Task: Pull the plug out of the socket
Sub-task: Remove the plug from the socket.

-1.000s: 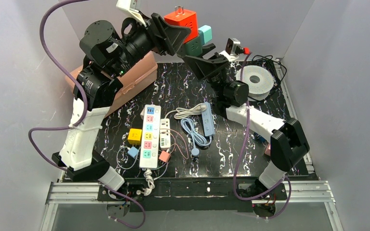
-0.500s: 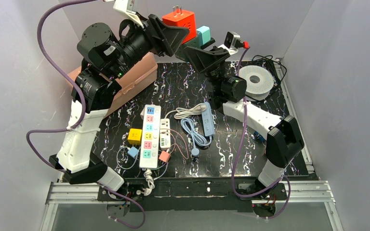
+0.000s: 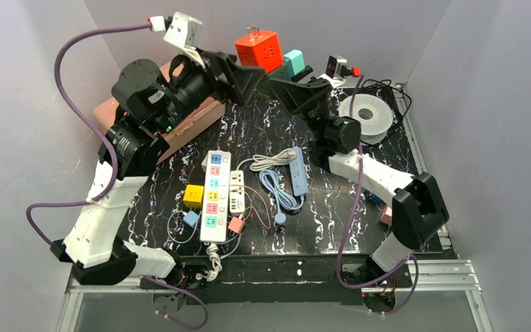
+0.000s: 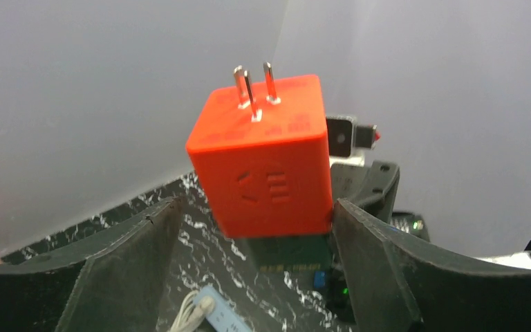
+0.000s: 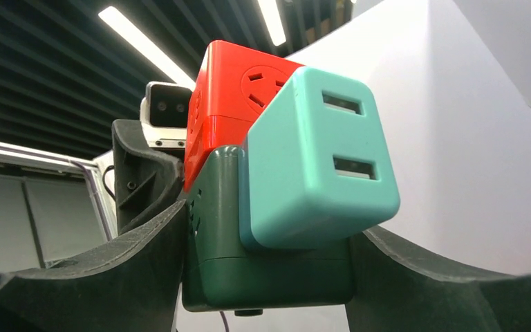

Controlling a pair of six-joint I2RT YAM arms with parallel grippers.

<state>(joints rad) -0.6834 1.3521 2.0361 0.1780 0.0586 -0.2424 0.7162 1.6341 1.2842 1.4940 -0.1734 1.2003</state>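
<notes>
Orange-red plastic cube adapter (image 4: 266,166), held aloft in the upper middle of the overhead frame, above the far edge of the black marbled worktop (image 3: 249,124) and close to the back wall. Its three bare metal pins (image 4: 252,90) point upward and are free. Its underside is joined to a dark green cube block (image 5: 269,283), which in turn carries a teal rounded cube (image 5: 311,166) on one face. The right hand (image 5: 269,228) is clamped on the green block, one finger against each side, and serves as the anchor. The left hand (image 4: 256,207) is spread wide, its fingers to either side of the red cube. A clear gap shows at the left of the wrist view, and contact at the right cannot be told. The red cube is judged to be the part to separate. It is likely light and rigid, with smooth moulded faces that may slip under a shallow grip. The pins are thin and could bend, so they are best avoided. The surest hold is judged to be on two opposite flat side faces, near mid-height, with a straight pull away from the green block. The seated contacts may release abruptly.
</notes>
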